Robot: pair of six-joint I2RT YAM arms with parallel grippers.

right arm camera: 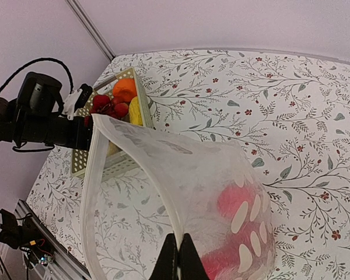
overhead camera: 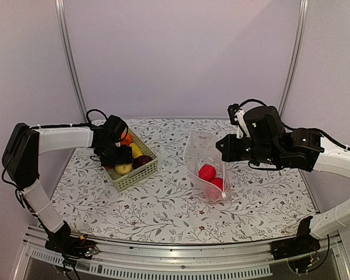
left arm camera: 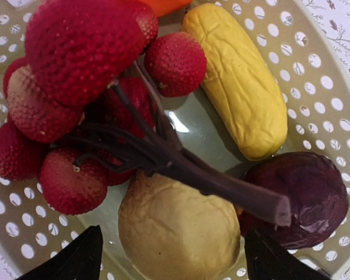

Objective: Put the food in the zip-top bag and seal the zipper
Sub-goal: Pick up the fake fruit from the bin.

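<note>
The left gripper [left arm camera: 174, 265] hangs spread over the pale green perforated basket [overhead camera: 137, 176] of toy fruit [left arm camera: 239, 81]. The right gripper [right arm camera: 178, 256] pinches the clear crinkly zip-top bag's [overhead camera: 199, 153] whitish zipper strip [right arm camera: 86, 192] (mouth gaping, round red fruits [overhead camera: 207, 171] inside), well apart from the basket.

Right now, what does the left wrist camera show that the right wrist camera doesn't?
Only the left wrist view: a dark maroon fruit, a round pale yellow fruit, the brown stalk of the red cluster, and the left pincer, its tips wide apart above them.

Only the right wrist view: the clear zip-top bag held up, red fruits inside, and the right pincer shut on its whitish zipper.

Both: the green basket, the bumpy red cluster, the long yellow fruit and an orange piece.
</note>
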